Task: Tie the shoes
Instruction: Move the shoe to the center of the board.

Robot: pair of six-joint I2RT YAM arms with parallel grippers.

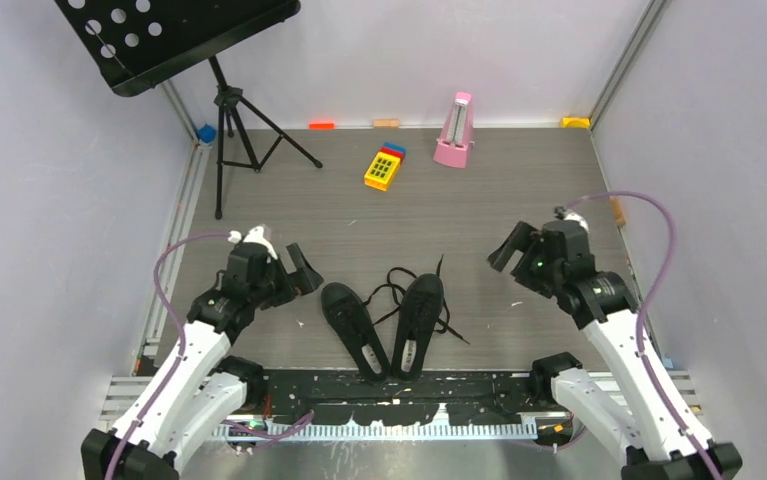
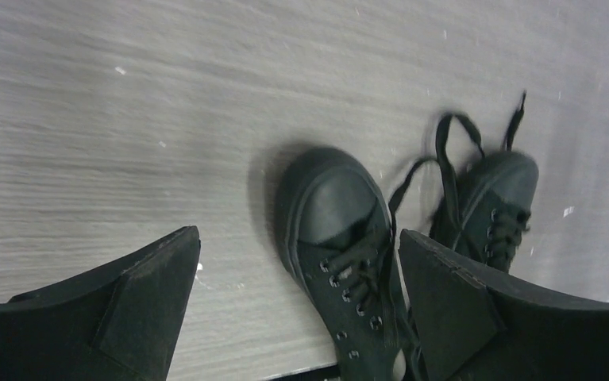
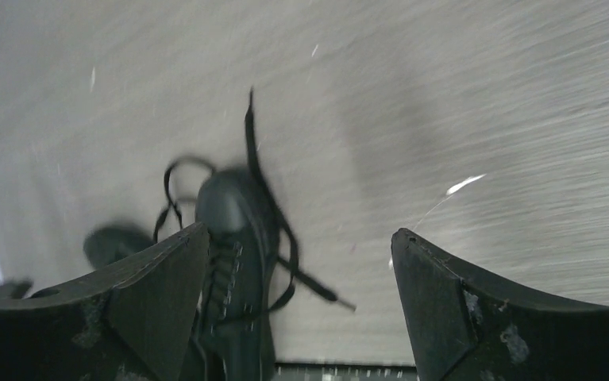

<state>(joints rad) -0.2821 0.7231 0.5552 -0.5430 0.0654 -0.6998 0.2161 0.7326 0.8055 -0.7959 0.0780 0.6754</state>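
Two black shoes lie side by side near the table's front edge, toes pointing away from the arm bases: the left shoe (image 1: 354, 326) (image 2: 341, 238) and the right shoe (image 1: 417, 322) (image 2: 495, 202) (image 3: 233, 262). Their black laces (image 1: 399, 285) (image 3: 285, 238) trail loose and untied over the table around the toes. My left gripper (image 1: 304, 270) (image 2: 301, 294) hovers open just left of the left shoe, holding nothing. Some way to the right of the right shoe, my right gripper (image 1: 512, 247) (image 3: 301, 294) is open too, with nothing held between its fingers.
At the back stand a pink metronome (image 1: 455, 130), a yellow keypad toy (image 1: 384, 167) and a black music stand (image 1: 224, 110) at the back left. Small coloured blocks (image 1: 322, 125) line the back wall. A black metal rail (image 1: 399, 385) runs along the front edge behind the shoes' heels.
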